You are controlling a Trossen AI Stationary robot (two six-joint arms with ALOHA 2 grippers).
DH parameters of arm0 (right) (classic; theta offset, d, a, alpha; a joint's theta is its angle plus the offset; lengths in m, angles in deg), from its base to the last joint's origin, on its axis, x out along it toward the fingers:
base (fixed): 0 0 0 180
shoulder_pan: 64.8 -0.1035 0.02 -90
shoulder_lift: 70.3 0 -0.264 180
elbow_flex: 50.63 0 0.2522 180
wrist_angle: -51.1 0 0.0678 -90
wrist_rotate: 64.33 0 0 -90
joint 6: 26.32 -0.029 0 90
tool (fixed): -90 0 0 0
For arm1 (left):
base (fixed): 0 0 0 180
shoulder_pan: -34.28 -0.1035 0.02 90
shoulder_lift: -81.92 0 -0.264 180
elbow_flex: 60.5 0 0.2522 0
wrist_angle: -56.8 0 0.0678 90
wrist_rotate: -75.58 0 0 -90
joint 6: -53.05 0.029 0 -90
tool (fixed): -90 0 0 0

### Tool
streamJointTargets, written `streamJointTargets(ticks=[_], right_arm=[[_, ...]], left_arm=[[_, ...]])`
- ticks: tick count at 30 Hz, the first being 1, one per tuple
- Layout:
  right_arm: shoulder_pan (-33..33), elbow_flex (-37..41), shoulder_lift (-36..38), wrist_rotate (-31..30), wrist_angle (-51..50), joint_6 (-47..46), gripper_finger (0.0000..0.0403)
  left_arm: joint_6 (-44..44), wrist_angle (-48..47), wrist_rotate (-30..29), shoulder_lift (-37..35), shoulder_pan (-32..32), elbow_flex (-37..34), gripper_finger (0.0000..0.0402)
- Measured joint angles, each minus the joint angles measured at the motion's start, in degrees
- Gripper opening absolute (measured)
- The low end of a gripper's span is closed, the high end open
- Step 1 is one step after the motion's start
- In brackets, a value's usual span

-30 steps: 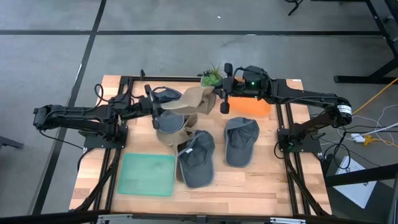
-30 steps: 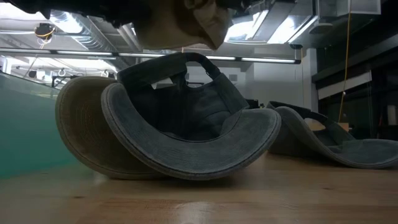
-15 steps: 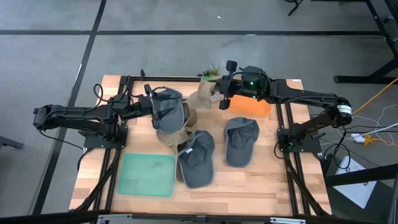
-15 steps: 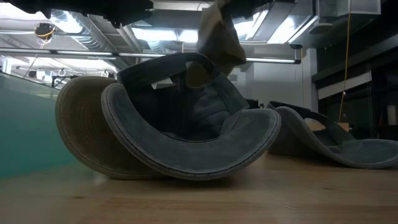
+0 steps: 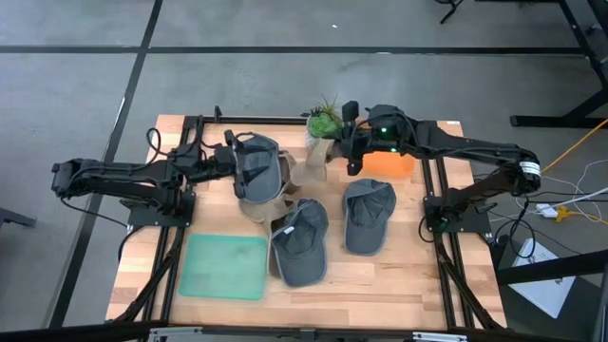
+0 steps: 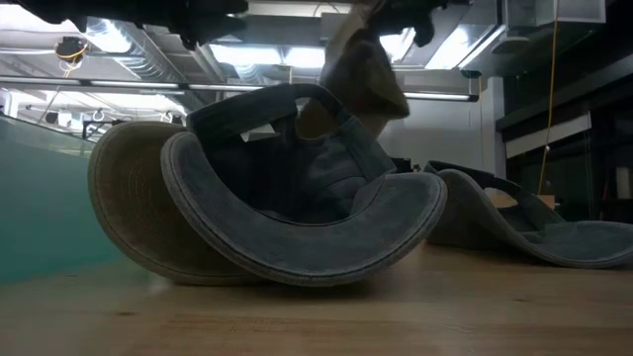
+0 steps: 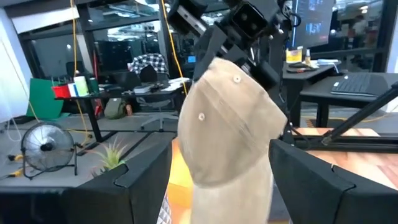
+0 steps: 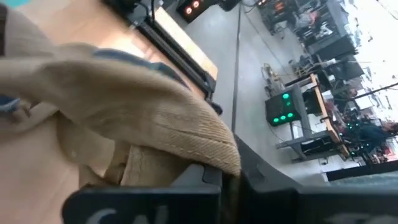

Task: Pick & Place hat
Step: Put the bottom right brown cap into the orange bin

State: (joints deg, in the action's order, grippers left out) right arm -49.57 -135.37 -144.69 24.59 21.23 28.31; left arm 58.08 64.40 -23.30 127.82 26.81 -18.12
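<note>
**Operator:** What do you have from the high view?

**Observer:** Your right gripper (image 5: 344,144) is over the far middle of the table (image 5: 418,285), clamped on the tan hat (image 5: 313,157), which hangs from it clear of the wood. Your left gripper (image 5: 235,160) reaches in from the left beside a grey cap (image 5: 258,163) that sits on a tan cap (image 5: 269,201). I cannot tell from here how wide its fingers stand. Two more grey caps lie nearer, one in the middle (image 5: 301,242) and one to its right (image 5: 368,217). A green mat (image 5: 226,267) lies near left, an orange block (image 5: 389,163) far right and a small plant (image 5: 323,121) far middle.

**Operator:** And the low view?

**Observer:** You see the tan hat (image 6: 364,74) dangling up high, behind the upturned grey cap (image 6: 307,218), which leans on the tan cap (image 6: 134,208). Another grey cap (image 6: 524,232) lies to the right.

**Operator:** Left wrist?

**Observer:** Your left fingers (image 7: 311,180) stand wide apart, holding nothing. Between them shows the tan hat (image 7: 230,124), gripped by the other arm.

**Operator:** Right wrist?

**Observer:** The tan hat (image 8: 124,112) fills the left of the view, its fabric pinched at your right fingers (image 8: 205,180).
</note>
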Motion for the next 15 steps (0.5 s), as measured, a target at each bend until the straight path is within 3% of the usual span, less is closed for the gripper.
streamJointTargets(ticks=[8, 15], right_arm=[[0.2, 0.0, 8.3, -1.3, -9.8, 0.0, 0.0002], [2.6, 0.0, 12.2, -11.2, -17.8, 1.2, 0.0005]], left_arm=[[0.1, -0.4, 0.0, 0.2, 0.0, 0.0, 0.0263], [0.2, -0.5, -0.4, 0.2, 0.0, 0.0, 0.0260]])
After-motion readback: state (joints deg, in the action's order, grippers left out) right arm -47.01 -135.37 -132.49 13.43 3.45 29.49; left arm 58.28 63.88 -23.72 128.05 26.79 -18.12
